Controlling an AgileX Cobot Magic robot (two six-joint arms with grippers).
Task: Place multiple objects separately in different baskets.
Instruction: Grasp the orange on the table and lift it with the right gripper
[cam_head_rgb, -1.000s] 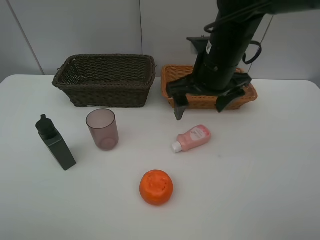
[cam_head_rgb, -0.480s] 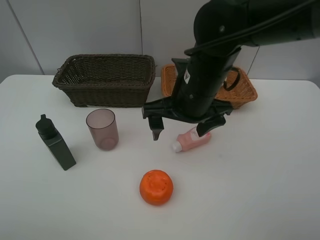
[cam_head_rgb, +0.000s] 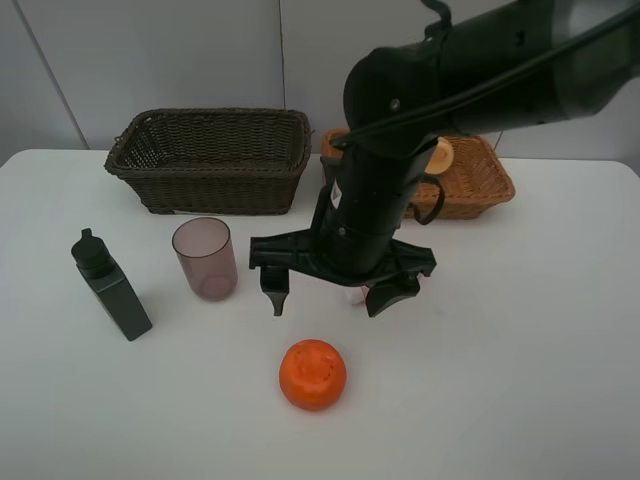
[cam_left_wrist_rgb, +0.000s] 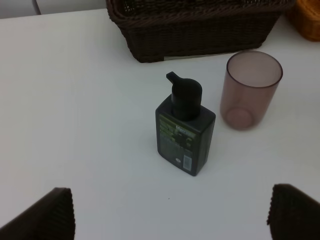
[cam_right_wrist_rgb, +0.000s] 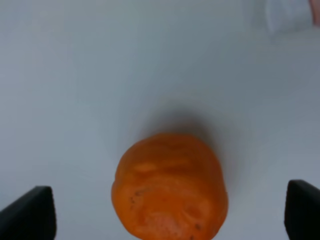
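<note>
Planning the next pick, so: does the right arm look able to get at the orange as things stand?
Probably yes. The right pincer hangs open just above and behind the orange, and the right wrist view shows the orange lying between its fingertips with nothing in between.

Dark basket (cam_head_rgb: 210, 170), tan basket (cam_head_rgb: 485, 185) rough woven wicker; cup (cam_head_rgb: 205, 258) translucent smooth plastic; orange (cam_head_rgb: 313, 374) matt, dimpled.
</note>
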